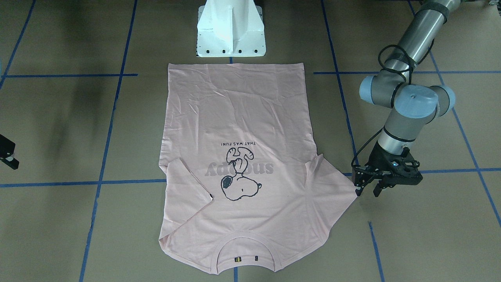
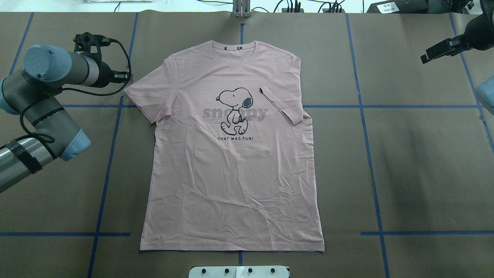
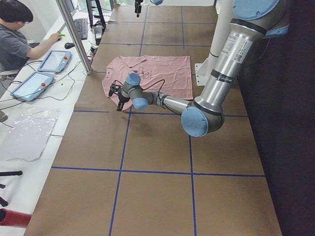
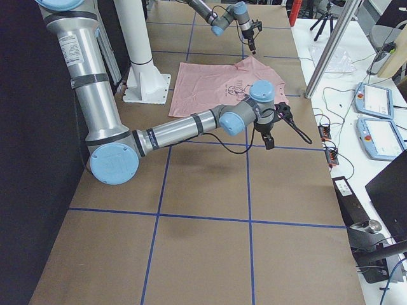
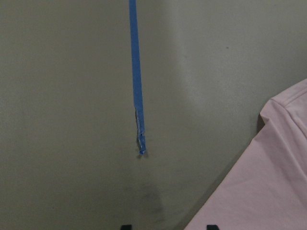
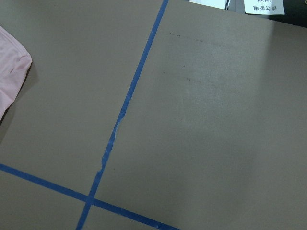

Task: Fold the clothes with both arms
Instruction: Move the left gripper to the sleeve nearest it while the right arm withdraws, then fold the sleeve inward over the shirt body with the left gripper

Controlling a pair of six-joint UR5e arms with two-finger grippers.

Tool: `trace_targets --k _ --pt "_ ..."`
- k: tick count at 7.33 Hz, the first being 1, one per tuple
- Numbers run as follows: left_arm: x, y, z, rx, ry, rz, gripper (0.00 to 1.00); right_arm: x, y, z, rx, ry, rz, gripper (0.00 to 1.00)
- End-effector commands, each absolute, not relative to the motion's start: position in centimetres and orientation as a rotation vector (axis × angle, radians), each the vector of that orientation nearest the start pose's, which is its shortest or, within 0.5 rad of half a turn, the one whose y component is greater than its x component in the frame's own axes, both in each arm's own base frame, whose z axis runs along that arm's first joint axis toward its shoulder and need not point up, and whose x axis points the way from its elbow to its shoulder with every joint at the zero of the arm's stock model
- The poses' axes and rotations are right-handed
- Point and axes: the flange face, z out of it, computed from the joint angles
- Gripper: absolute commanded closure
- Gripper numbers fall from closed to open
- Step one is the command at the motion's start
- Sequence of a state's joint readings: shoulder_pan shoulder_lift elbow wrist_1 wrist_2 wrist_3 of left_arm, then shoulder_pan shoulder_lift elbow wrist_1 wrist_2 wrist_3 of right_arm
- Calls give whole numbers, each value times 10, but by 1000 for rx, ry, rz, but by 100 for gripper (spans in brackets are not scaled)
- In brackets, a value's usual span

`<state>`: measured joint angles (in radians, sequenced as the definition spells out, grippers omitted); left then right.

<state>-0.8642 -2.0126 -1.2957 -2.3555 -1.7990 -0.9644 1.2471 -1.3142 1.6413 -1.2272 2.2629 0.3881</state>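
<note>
The pale pink T-shirt [image 2: 231,162] lies flat and print-up on the table, with its collar far from the robot's base. It also shows in the front view [image 1: 238,156]. One sleeve is spread out flat; the other sleeve [image 2: 283,102] is folded in over the chest. My left gripper [image 1: 368,190] hangs low, right at the tip of the spread sleeve [image 1: 340,188], open and empty. In the left wrist view the sleeve's edge [image 5: 273,163] lies at the lower right. My right gripper [image 2: 440,49] hovers far to the shirt's side over bare table; I cannot tell whether it is open.
The white pedestal base [image 1: 231,29] stands just beyond the shirt's hem. Blue tape lines [image 2: 362,108] cross the brown table. An operator [image 3: 15,34] with tablets sits at a side bench along the table's far edge.
</note>
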Motion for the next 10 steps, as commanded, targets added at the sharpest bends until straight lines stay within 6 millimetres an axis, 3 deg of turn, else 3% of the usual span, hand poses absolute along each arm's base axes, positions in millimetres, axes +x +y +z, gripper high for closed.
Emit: trace_targets --k 1,8,9,10 --pt "383 -604 461 474 840 -120 45 -126 -596 446 372 -844 -171 0" --pt "403 -590 468 458 847 -87 52 -127 -598 446 372 -841 -169 0" --pt "403 -590 467 459 848 -87 70 -127 -598 446 372 -841 -169 0" --pt "404 -590 466 465 848 -77 100 -127 -599 445 373 -841 -170 0"
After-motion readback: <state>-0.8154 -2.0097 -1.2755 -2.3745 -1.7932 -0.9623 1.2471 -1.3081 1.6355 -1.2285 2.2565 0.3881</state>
